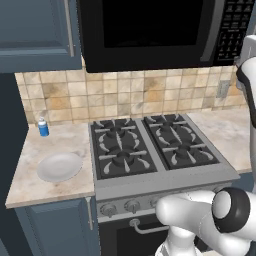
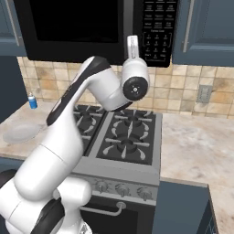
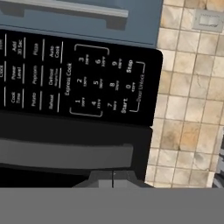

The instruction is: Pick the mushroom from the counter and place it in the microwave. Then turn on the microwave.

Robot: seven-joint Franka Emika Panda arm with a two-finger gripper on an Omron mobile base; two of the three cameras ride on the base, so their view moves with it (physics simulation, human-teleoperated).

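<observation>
Black microwave [image 3: 87, 83] keypad close ahead, claw [image 3: 113, 177] pinched together, tips barely visible.

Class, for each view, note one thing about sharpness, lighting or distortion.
Left base view: soft, even light, plate slightly blurred. Right base view: arm casts no visible shadow on the stove. Hand view: rolled sideways, keypad labels legible but fuzzy.

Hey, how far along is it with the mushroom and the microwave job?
Looks mostly done: the microwave door is closed, and only a white plate and a blue bottle sit on the counter, so the mushroom is probably inside, though I cannot see it. In hand: the gripper, fingers shut, is raised facing the keypad. Left: pressing the Start button.
</observation>
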